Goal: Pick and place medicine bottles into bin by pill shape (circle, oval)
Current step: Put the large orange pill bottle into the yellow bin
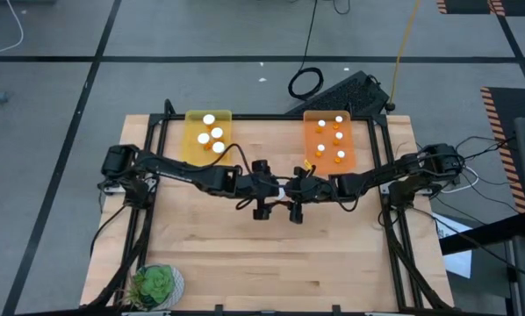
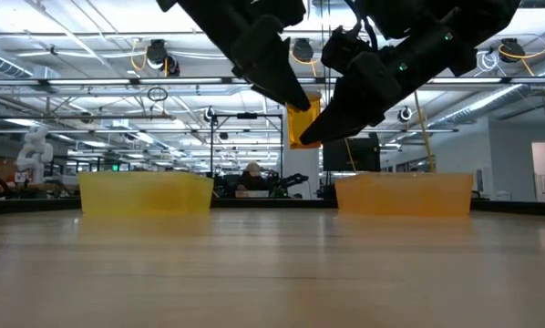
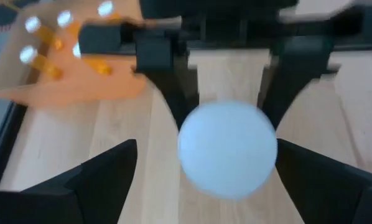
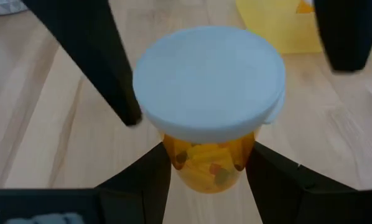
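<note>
- Bottle (image 1: pixel 282 191): in the high view it sits at mid-tabletop between the two pincers, only a pale speck of its cap showing. The left pincer (image 1: pixel 264 197) reaches in from nine o'clock and the right pincer (image 1: pixel 296 197) from three o'clock, their tips close together. At about eleven o'clock lies the yellow tray (image 1: pixel 192 143) with four white caps in it; at about one o'clock lies the orange tray (image 1: pixel 319 151) with five. A potted plant (image 1: pixel 155 285) stands at the seven o'clock corner of the tabletop (image 1: pixel 245 246).
- Low view: the bottle (image 2: pixel 304 119) hangs well above the wood, its orange body showing between two dark pincer tips that meet around it. Which tip belongs to which arm cannot be told here. The yellow tray (image 2: pixel 145 193) stands at nine o'clock and the orange tray (image 2: pixel 405 195) at three o'clock. A person (image 2: pixel 251 176) sits far back in the room.
- Left wrist view: the bottle's white cap (image 3: pixel 227 150) fills the middle, seen end on. This arm's own fingers (image 3: pixel 93 180) stand wide, apart from the cap. The other arm's fingers (image 3: pixel 170 93) flank the bottle beyond. The orange tray (image 3: pixel 61 81) lies behind.
- Right wrist view: the right pincer (image 4: pixel 208 171) is clamped on the bottle (image 4: pixel 204 165) at the orange body just under the cap, with mixed pills showing inside. The yellow tray (image 4: pixel 285 28) lies beyond.
</note>
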{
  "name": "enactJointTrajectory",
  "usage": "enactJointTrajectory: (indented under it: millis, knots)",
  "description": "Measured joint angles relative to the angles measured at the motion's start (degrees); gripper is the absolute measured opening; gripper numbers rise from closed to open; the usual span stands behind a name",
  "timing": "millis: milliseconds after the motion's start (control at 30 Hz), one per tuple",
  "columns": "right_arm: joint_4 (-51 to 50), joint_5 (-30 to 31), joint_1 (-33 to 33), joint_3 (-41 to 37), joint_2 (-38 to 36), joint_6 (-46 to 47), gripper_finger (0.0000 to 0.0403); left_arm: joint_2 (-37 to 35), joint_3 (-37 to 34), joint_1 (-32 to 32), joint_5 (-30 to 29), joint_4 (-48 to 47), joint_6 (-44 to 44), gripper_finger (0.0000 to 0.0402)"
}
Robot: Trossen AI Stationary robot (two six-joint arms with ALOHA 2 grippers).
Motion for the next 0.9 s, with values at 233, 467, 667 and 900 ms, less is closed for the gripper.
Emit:
enactJointTrajectory:
  millis: [233, 467, 667, 900]
  knots:
    - [0.47, 0.0, 0.0, 0.0, 0.0, -0.39, 0.018, 1.29, 0.04, -0.23, 0.79, 2.7, 1.28, 0.0323]
    - [0.47, 0.02, 0.09, 0.0, 0.0, -0.28, 0.018, 1.62, 0.0, -0.18, 2.3, 2.71, 1.58, 0.0266]
    - [0.45, 0.13, 0.13, -0.02, 0.0, -0.32, 0.018, 1.62, 0.0, -0.12, 2.38, 2.54, 2.1, 0.0219]
    - [0.47, 0.21, 0.13, -0.02, 0.0, -0.41, 0.0183, 1.62, 0.0, -0.19, 2.38, 2.47, 2.11, 0.0217]
